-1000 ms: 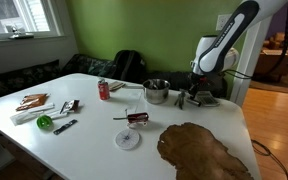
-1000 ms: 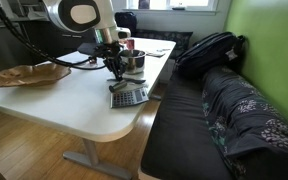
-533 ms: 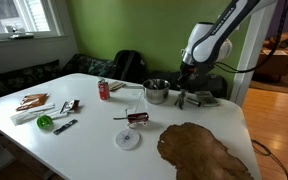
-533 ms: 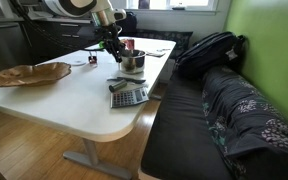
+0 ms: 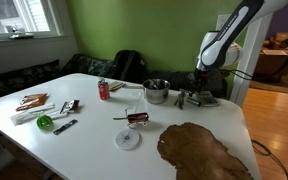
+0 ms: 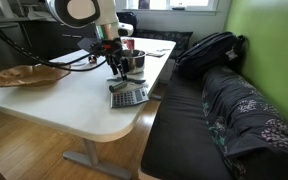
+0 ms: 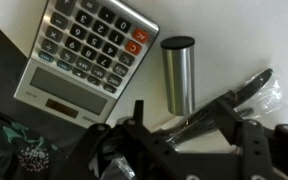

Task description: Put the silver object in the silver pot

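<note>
The silver object (image 7: 177,73) is a short shiny cylinder lying on the white table beside a grey calculator (image 7: 84,48) in the wrist view. My gripper (image 7: 194,120) hovers just in front of it, fingers (image 7: 139,118) wide apart and open. A dark slim utensil (image 7: 229,98) lies slantwise on the table between the fingers, apart from the cylinder. The silver pot (image 5: 156,92) (image 6: 132,62) stands on the table close to my gripper (image 5: 197,90) (image 6: 117,72) in both exterior views.
A red can (image 5: 103,90) stands beyond the pot. A brown wooden slab (image 5: 199,150) (image 6: 29,75), a white disc (image 5: 128,139) and several small tools (image 5: 59,112) lie on the table. A bench with a backpack (image 6: 209,50) runs along the table edge.
Half a second ago the arm was raised near the pot; now it is back down by the calculator, and the jaws have spread apart.
</note>
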